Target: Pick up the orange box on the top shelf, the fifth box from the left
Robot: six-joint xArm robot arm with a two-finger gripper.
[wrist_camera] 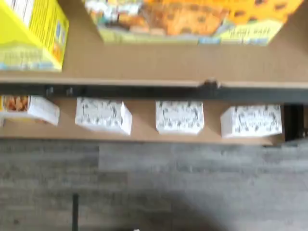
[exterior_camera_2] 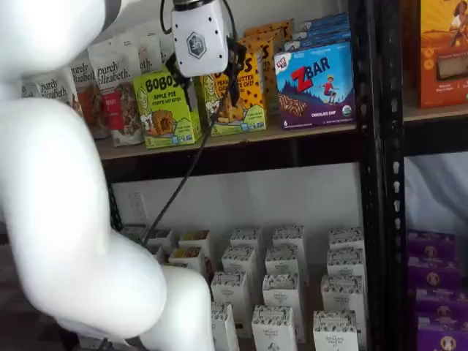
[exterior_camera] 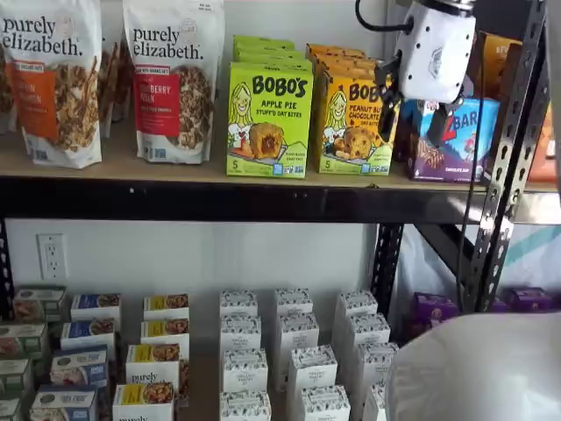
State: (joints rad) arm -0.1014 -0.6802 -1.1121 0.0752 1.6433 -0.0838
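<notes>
The orange box [exterior_camera: 349, 124] reads "BOBO'S Peanut Butter Chocolate Chip" and stands upright on the top shelf [exterior_camera: 175, 167], between a lime-green Bobo's box [exterior_camera: 267, 118] and a blue ZBar box [exterior_camera: 458, 140]. In one shelf view my gripper [exterior_camera: 410, 123] hangs in front of the shelf at the orange box's upper part. Its two black fingers stand apart with a plain gap and hold nothing. In a shelf view the gripper [exterior_camera_2: 206, 75] covers the upper left of the orange box [exterior_camera_2: 247, 102]. The wrist view shows the orange box [wrist_camera: 192, 19] on the shelf board [wrist_camera: 144, 62], with no fingers in sight.
Granola bags [exterior_camera: 166, 79] stand on the shelf's left part. A black upright [exterior_camera: 504, 158] rises just right of the ZBar box. Several small white boxes [exterior_camera: 294, 368] fill the lower level. The arm's white body [exterior_camera_2: 66, 219] fills the near left.
</notes>
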